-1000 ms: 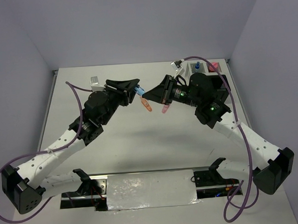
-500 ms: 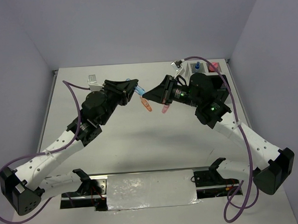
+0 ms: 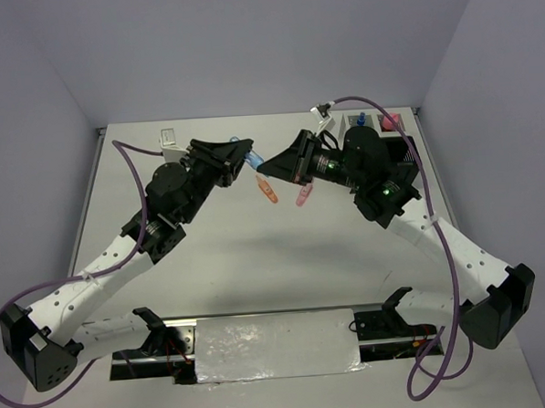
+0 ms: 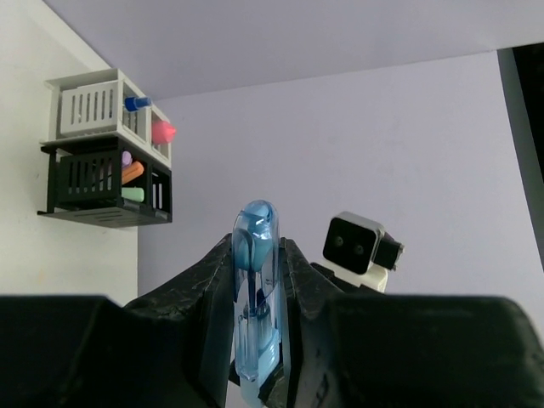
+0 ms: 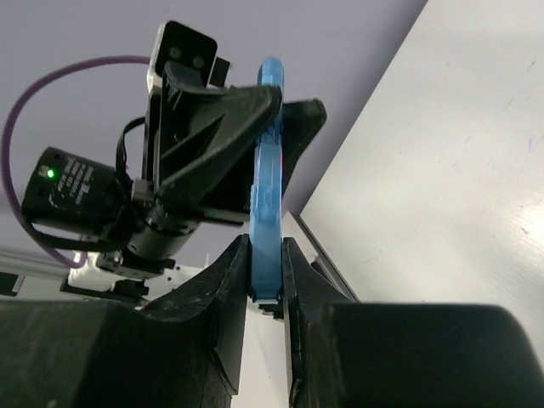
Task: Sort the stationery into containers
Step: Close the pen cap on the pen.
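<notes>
We hold the blue marker (image 4: 255, 293) up over the middle of the table (image 3: 257, 260), our left gripper (image 4: 257, 251) and right gripper (image 5: 265, 259) both pinching it from opposite sides, while an orange marker (image 3: 268, 192) and a pink marker (image 3: 303, 198) lie on the table nearby.

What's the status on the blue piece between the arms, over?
Both shut on blue piece, mid-air: left gripper, right gripper. Loose on table nearby: orange marker, pink marker. Nothing seen blocking.
</notes>
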